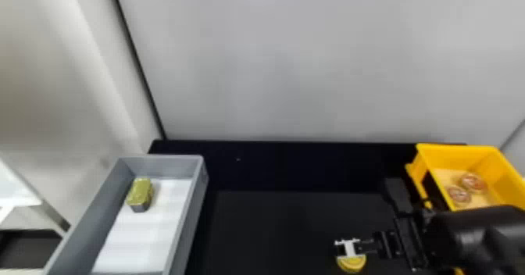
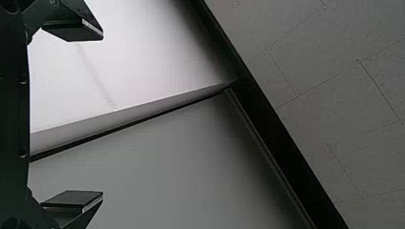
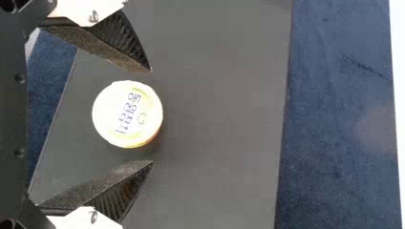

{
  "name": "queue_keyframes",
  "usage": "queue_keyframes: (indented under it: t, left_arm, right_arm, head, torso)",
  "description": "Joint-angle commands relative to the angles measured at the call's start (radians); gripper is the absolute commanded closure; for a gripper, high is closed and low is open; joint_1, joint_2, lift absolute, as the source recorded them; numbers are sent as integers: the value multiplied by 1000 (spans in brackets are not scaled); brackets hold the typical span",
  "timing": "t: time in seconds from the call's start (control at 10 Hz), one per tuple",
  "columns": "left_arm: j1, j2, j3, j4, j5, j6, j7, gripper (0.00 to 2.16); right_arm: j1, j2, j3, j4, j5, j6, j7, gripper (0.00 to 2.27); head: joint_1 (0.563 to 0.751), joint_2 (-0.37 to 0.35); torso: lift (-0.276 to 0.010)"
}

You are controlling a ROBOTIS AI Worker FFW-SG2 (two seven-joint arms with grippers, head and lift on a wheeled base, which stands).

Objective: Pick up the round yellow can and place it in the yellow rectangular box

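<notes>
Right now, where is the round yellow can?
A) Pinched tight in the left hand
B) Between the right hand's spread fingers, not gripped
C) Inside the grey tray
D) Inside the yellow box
B: the can sits on the dark surface between the open fingers of the right hand, with a gap on either side of it.
</notes>
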Motion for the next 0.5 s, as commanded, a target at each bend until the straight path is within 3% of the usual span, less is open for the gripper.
queue_keyframes:
  t: [0.0, 0.4]
  left_arm:
    - [2, 0, 0, 0, 0, -1, 0, 105]
    - [-1, 0, -5, 3, 0, -1, 0, 105]
  right_arm:
    - [0, 3, 10, 12, 13, -5, 4, 110]
    - [0, 3, 23, 18, 31, -5, 20, 117]
  head:
    - [720, 32]
    - [720, 32]
  torso:
    - [-1]
    - [-1]
